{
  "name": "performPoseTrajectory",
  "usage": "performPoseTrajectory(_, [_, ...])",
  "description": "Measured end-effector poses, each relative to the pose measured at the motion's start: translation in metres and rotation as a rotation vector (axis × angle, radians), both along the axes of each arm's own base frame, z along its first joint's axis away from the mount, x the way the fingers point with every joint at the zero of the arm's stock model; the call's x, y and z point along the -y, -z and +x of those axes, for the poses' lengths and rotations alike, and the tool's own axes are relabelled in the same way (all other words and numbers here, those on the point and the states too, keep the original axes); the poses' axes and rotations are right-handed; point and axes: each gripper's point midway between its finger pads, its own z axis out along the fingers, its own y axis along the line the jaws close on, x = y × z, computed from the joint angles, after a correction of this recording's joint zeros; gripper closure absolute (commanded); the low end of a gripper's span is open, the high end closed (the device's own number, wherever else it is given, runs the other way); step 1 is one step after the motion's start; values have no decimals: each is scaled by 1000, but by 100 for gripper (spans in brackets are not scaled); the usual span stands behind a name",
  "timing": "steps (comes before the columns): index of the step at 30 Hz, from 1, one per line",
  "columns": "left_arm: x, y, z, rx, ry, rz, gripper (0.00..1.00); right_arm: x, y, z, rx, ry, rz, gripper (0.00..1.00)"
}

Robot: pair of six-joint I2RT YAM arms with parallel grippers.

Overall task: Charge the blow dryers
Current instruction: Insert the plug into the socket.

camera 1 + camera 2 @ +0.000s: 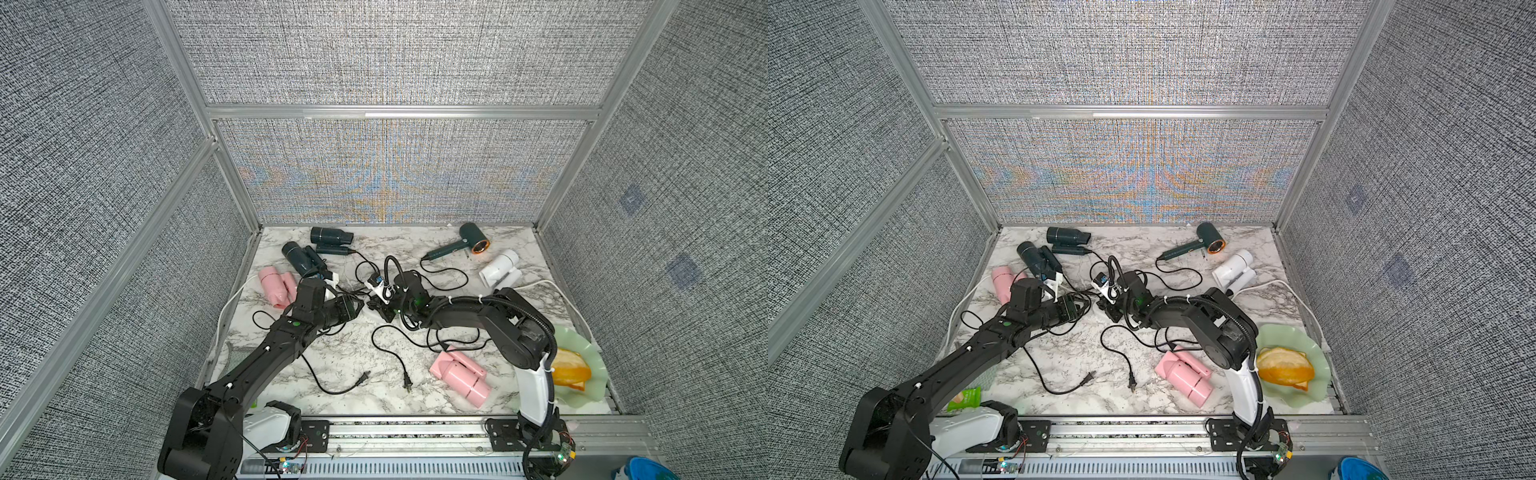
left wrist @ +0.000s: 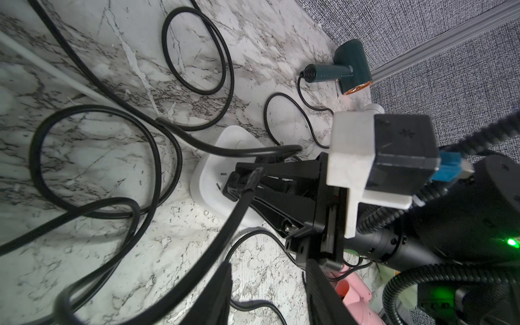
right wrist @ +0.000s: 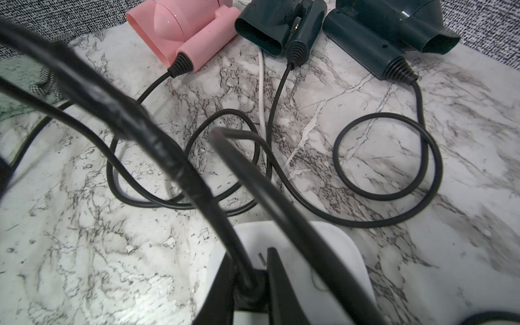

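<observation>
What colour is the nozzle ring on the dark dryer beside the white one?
Copper-orange ring; clearest in a top view.

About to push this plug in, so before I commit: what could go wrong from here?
1. The right hand grips the plug at the white socket block; if it is off the slots, pressing may shove the block sideways instead of seating.
2. Black cords cross over the block beside the hand; one could snag or get pinched under the plug.
</observation>
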Motion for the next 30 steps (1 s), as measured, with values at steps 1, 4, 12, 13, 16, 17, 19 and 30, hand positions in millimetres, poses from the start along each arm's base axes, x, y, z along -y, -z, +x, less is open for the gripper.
performPoseTrajectory(1, [0, 0, 0, 1, -2, 2, 55, 0, 0, 0, 1, -1, 2, 91])
performPoseTrajectory(4, [-1, 0, 0, 1, -3, 2, 55, 1, 1, -1, 5, 3, 15, 91])
performPoseTrajectory(12, [-1, 4, 0, -10, -2, 5, 56, 4, 3, -1, -15, 42, 64, 91])
performPoseTrajectory(13, [-1, 5, -1, -11, -2, 5, 56, 4, 3, -1, -17, 45, 69, 91])
performPoseTrajectory(16, [-1, 7, -2, -14, -2, 6, 57, 5, 3, -1, -20, 56, 75, 91])
performPoseTrajectory(17, [-1, 7, -2, -14, -2, 7, 57, 5, 3, 0, -22, 58, 76, 90])
performPoseTrajectory(19, [-1, 6, -2, -11, -3, 5, 57, 4, 2, 1, -30, 63, 74, 90])
performPoseTrajectory(30, [-19, -38, 3, 108, -94, 35, 53, 8, -2, 46, -39, 181, 43, 90])
